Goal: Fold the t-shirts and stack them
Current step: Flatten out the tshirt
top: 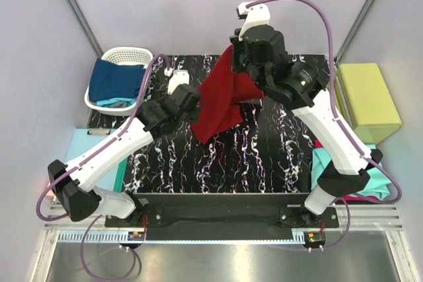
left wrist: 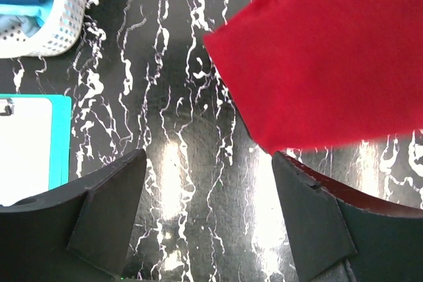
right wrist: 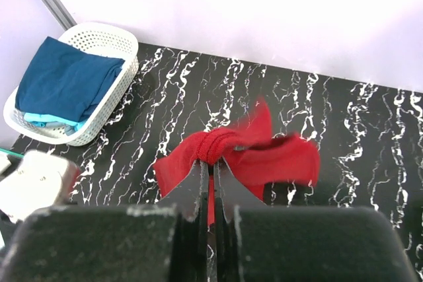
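T-shirt (top: 219, 104) lengthwise downward from right jaws

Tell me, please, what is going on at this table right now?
The right claw is shut on a bunched part of the red shirt and holds it up over the table, with the cloth hanging down. The left claw is open near the shirt's hanging corner and grips nothing. A navy shirt lies in the basket at the far left, and a teal shirt lies at the right edge.
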`<state>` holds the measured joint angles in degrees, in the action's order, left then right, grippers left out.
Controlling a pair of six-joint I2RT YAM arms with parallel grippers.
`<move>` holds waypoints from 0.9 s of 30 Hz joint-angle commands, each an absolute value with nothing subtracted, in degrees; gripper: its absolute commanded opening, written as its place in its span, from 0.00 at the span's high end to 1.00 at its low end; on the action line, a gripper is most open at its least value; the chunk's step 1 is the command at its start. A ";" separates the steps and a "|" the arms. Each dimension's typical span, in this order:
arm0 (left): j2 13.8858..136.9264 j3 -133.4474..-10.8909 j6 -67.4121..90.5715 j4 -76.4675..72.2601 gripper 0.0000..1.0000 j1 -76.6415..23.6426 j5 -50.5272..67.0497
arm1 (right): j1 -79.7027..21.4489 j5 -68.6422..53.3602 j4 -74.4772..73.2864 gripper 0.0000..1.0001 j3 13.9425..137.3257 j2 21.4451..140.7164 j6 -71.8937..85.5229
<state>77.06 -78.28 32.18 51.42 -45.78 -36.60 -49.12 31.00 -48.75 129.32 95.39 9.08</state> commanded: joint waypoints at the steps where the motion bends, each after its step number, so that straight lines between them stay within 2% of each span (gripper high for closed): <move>1: 77.60 -83.14 31.38 50.27 0.17 -45.88 -40.78 | -49.22 32.78 -46.59 1.00 132.10 89.49 7.47; 6: 79.45 -87.61 30.32 50.54 0.16 -45.88 -42.18 | -49.31 31.73 -45.70 1.00 132.10 85.61 7.56; 12: 83.57 -93.58 29.18 50.45 0.12 -44.83 -43.42 | -49.31 34.09 -43.68 1.00 124.55 80.42 7.21; 21: 96.58 -102.83 29.53 49.92 0.10 -42.36 -32.88 | -49.39 34.72 -44.29 1.00 115.41 76.20 8.96; 27: 98.88 -104.15 31.55 47.82 0.09 -44.03 -25.67 | -49.31 34.54 -44.56 1.00 113.21 76.03 9.49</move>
